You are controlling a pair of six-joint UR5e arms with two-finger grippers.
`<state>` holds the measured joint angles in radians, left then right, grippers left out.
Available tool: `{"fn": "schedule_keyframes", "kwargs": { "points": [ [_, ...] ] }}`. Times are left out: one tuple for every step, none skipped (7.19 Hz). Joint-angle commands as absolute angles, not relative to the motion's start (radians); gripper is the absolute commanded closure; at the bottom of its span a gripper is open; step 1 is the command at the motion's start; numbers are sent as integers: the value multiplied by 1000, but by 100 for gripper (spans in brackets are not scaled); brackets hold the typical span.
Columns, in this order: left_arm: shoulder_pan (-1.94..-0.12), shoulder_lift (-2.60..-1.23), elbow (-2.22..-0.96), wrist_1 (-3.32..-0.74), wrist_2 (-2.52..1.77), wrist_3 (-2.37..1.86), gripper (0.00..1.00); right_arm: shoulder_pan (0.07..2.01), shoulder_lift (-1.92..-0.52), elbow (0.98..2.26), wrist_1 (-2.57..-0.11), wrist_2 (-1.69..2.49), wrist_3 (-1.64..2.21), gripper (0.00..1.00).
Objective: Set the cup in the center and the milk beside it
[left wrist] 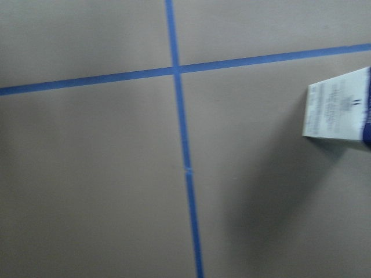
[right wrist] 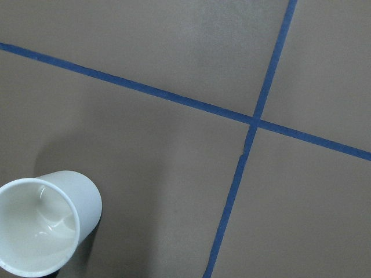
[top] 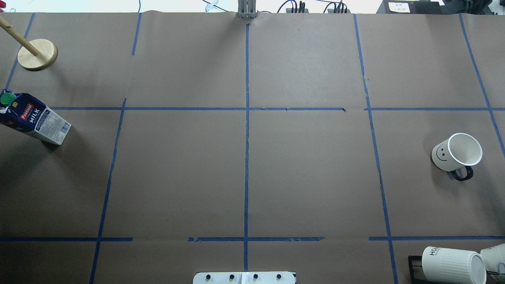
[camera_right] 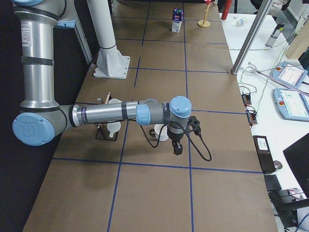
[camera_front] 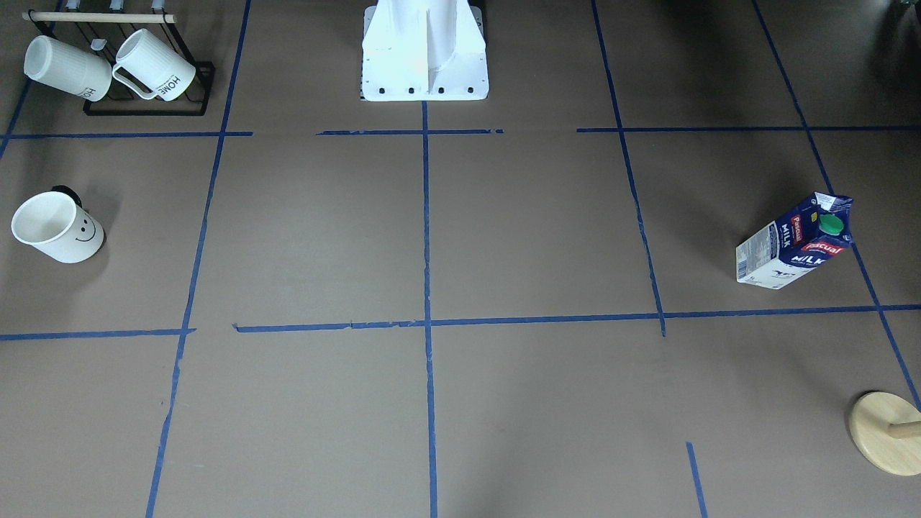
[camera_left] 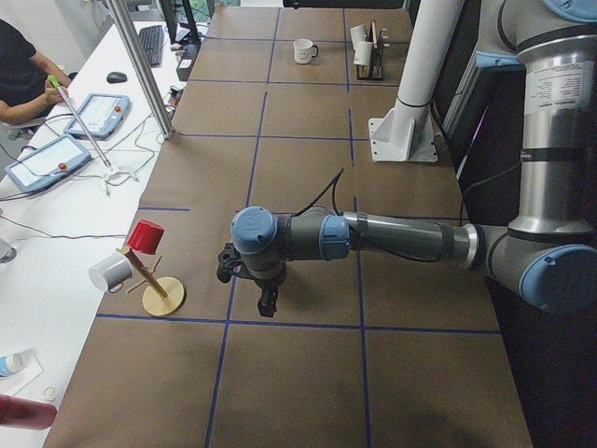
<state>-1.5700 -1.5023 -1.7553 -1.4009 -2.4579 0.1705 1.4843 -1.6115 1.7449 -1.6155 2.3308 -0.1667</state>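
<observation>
Noting nothing done: cup (top: 456, 154) and milk (top: 35, 120) stand far from center (top: 256, 118), opposite counter (top: 177, 189) ends; my jaws, both open.

Left arm (camera_left: 401, 238): extending level; left gripper (camera_left: 268, 305) pointing down, wide open.
Right arm (camera_right: 106, 113): extending level; right gripper (camera_right: 177, 149) pointing down, wide open.

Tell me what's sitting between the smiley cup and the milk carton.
Nothing stands there. In the overhead view the stretch from the cup to the milk carton is bare brown surface, crossed only by blue tape lines.
</observation>
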Motion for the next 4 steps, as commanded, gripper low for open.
{"fn": "schedule_keyframes", "kwargs": {
  "points": [
    [-1569, -1502, -1790, -1399, -2407, 166, 0, 1485, -1618, 1750, -1614, 2332, -170, 0],
    [-1568, -1493, -1793, -1401, -2404, 161, 0, 1485, -1615, 1750, -1614, 2332, -170, 0],
    [-1568, -1490, -1792, -1408, -2417, 158, 0, 1485, -1614, 1753, -1614, 2333, -167, 0],
    [-1568, -1486, -1802, -1411, -2418, 156, 0, 1483, -1602, 1752, -1612, 2333, -169, 0]
  ]
}}
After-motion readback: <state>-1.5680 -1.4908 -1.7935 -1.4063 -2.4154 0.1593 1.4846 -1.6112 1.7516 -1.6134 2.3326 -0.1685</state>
